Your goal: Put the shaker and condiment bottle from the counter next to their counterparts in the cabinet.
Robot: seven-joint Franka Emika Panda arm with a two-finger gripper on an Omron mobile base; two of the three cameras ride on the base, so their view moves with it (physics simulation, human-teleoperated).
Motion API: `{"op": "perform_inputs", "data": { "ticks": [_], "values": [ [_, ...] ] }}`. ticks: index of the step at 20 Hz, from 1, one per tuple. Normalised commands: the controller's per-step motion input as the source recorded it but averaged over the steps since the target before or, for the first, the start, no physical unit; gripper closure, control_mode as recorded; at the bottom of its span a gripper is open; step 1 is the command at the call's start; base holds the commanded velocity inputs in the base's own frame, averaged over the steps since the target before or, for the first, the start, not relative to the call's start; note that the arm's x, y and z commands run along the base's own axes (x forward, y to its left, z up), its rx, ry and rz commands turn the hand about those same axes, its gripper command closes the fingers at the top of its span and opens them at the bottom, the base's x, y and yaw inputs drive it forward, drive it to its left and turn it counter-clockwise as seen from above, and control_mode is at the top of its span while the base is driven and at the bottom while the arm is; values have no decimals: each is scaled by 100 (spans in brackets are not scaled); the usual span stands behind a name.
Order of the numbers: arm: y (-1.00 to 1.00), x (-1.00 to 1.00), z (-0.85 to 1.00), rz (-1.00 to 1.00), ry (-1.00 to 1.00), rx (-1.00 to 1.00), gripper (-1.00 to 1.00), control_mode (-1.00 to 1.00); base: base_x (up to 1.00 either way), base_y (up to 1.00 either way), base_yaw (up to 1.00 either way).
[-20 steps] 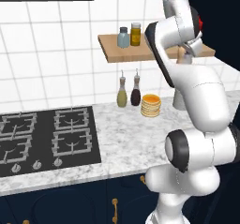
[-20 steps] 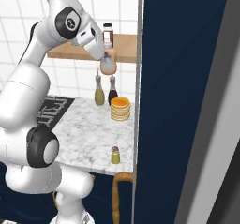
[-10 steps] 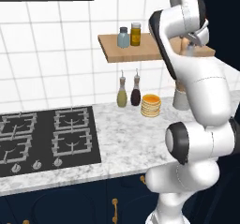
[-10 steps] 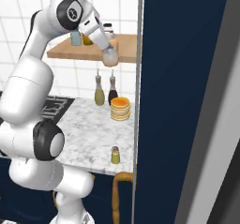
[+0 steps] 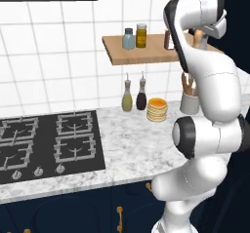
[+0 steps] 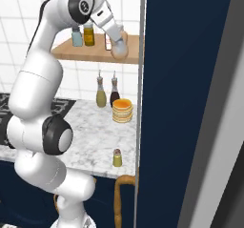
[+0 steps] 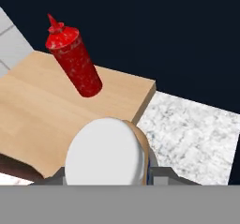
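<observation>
Pincer [image 6: 119, 45] clamped on the condiment bottle [image 7: 107, 149] above the shelf's right end.
The bottle's white cap faces the hand camera; the red squeeze bottle [image 7: 73, 62] stands near on the wooden cabinet [image 7: 42, 115]. The shaker [image 6: 117, 158] sits on the counter [image 6: 90, 136] by its front edge.

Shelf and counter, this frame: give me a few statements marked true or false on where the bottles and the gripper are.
1. The gripper holds the condiment bottle up at the shelf. True.
2. The shaker already stands on the shelf. False: it is on the counter, near the front edge.
3. A red squeeze bottle stands on the shelf. True.
4. The pale blue jar and the yellow jar are on the counter. False: both are on the shelf.
</observation>
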Motion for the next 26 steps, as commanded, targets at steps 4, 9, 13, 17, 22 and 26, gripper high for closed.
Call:
{"op": "perform_inputs", "data": {
  "ticks": [4, 9, 13, 17, 22, 26],
  "values": [
    [-20, 29, 6, 13, -1, -2, 100, -100, 0, 0, 0],
    [-2, 32, 0, 10, 0, -4, 100, -100, 0, 0, 0],
    [-2, 37, -4, 11, -1, -6, 100, -100, 0, 0, 0],
    [-11, 25, -17, 11, -7, -6, 100, -100, 0, 0, 0],
    [-13, 22, -13, 11, -8, -4, 100, -100, 0, 0, 0],
    [-11, 16, -10, 10, -8, -3, 100, -100, 0, 0, 0]
  ]
}}
